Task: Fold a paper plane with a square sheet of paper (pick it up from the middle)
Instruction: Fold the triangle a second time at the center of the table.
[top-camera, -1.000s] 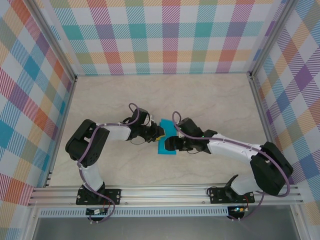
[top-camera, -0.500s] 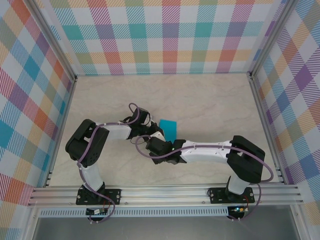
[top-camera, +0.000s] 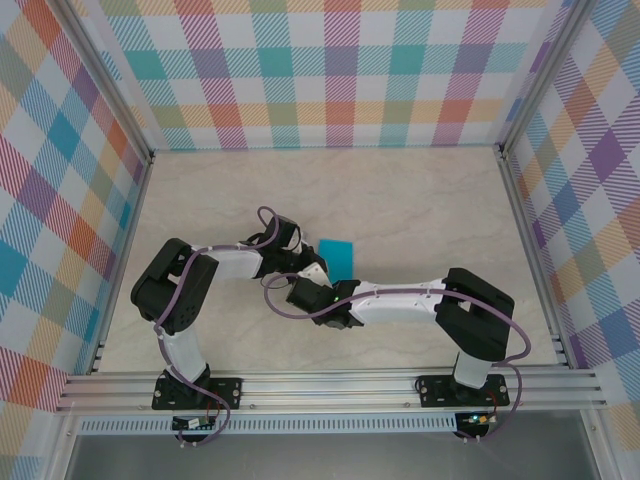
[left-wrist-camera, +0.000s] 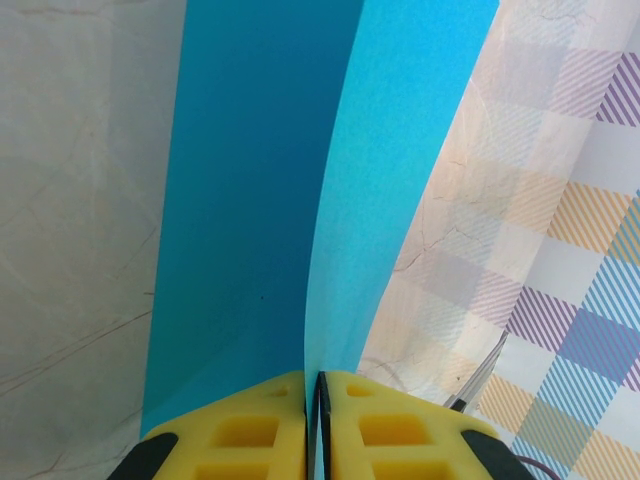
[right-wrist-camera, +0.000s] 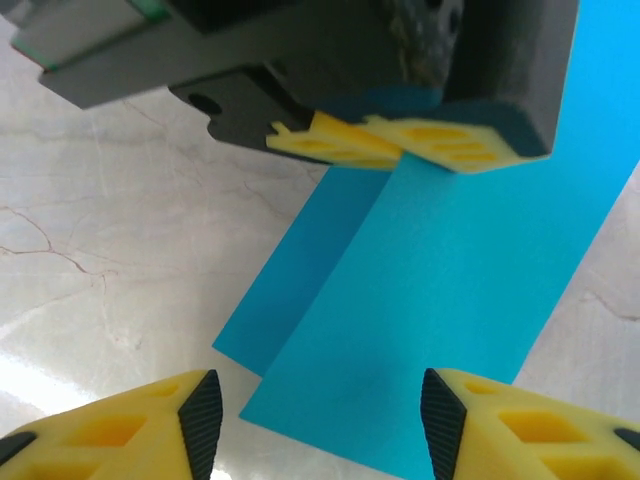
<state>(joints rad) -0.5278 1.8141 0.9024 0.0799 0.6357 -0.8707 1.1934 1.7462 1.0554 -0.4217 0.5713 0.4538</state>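
Early going, by the look of it. Near the middle of the table, resting on it or just clear of it; cannot tell which. Doubled over lengthwise into two offset layers, this blue sheet of paper, so probably one fold made. No nose, no wings, no dart shape yet, with most of the creasing left to do. Clamped near the middle of one long side by the left gripper, pads pressed together on the sheet. Faced by the right gripper, fingers apart, gripping nothing, at one end.
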